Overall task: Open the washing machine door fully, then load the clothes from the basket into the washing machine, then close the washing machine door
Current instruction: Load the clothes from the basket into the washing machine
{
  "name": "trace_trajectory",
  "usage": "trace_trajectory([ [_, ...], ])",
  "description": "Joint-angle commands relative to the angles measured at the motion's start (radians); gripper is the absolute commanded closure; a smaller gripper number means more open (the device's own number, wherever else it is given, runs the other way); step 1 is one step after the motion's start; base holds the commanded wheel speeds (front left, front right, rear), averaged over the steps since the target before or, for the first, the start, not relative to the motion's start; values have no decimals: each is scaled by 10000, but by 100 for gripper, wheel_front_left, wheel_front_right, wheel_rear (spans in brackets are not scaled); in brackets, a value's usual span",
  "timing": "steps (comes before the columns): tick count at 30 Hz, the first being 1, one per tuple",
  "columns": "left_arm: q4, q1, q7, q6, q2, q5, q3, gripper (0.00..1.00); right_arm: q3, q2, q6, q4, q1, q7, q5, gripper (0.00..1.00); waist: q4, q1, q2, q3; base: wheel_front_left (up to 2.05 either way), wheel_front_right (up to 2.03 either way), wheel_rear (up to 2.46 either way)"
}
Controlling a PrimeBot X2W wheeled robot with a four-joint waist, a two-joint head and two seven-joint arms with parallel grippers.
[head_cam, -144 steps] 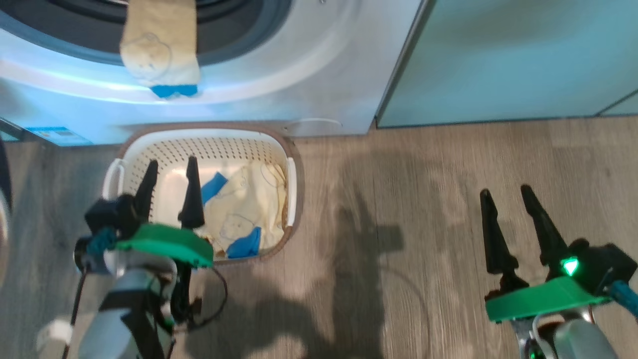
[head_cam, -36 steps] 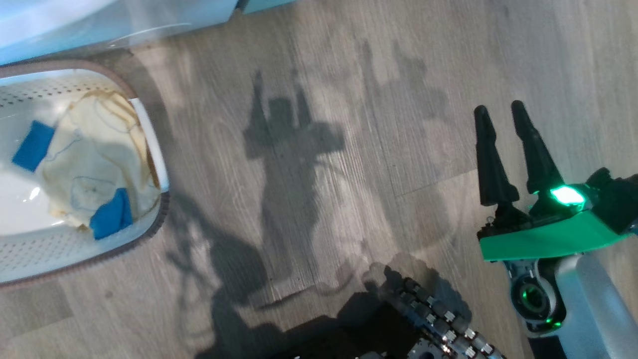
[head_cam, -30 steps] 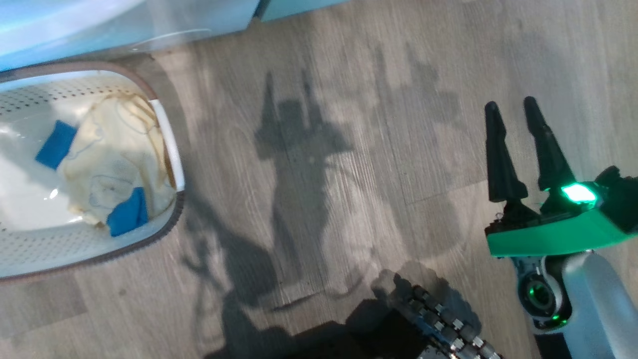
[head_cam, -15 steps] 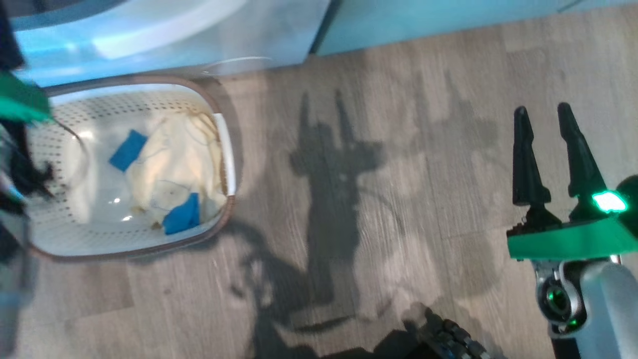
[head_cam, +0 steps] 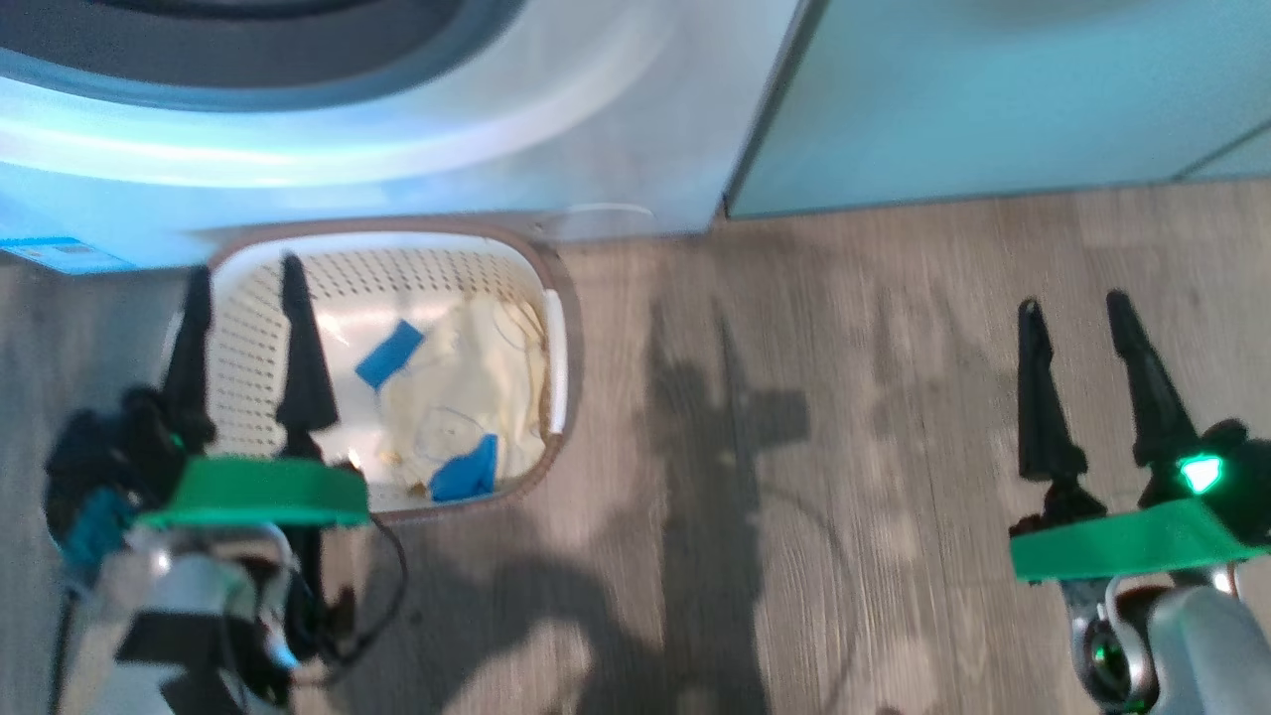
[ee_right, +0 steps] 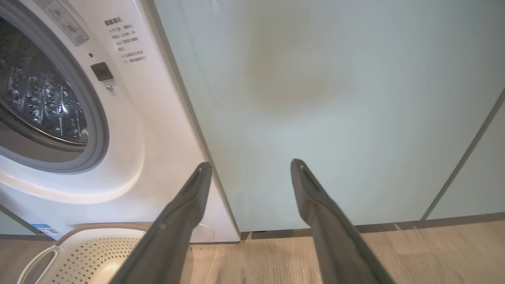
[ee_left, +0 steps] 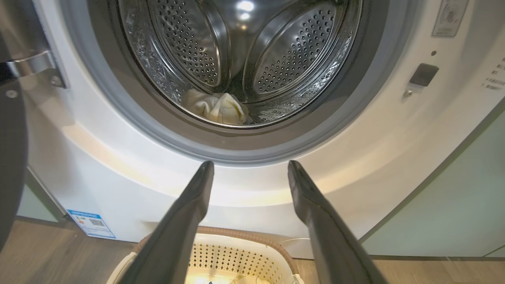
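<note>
- The left gripper is held over the left part of the basket, jaws spread and empty
- The right gripper is held above the wooden floor, well apart from the basket, jaws likewise spread
- The basket is set just before the washing machine, with the clothes lying in its right half
- One yellow piece is seen inside the steel drum
- The washing machine door is seen open at the left

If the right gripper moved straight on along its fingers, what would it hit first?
Probably the pale green cabinet door beside the washing machine: the right gripper points at its flat face with nothing between, though depth is unclear.
</note>
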Motion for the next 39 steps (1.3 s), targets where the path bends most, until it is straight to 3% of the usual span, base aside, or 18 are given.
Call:
trace_trajectory([
  [1,-414,60,-82,51,74,97,310,0,145,-85,-29,-258,140,-67,-121,0,367,2,-1,-521,0,0,0],
  [5,-610,1013,-159,3,-373,152,-37,0,50,-85,-29,-118,579,-67,-348,0,636,2,-1,-1369,0,0,0],
  [20,-273,2585,-211,-190,-594,372,-391,0,263,-85,-29,190,1921,-67,-510,0,968,2,-1,-3352,0,0,0],
  [39,-275,2992,-203,-95,-593,424,-496,0,487,-85,-29,241,2271,-67,-474,0,870,2,-1,-3864,0,0,0],
])
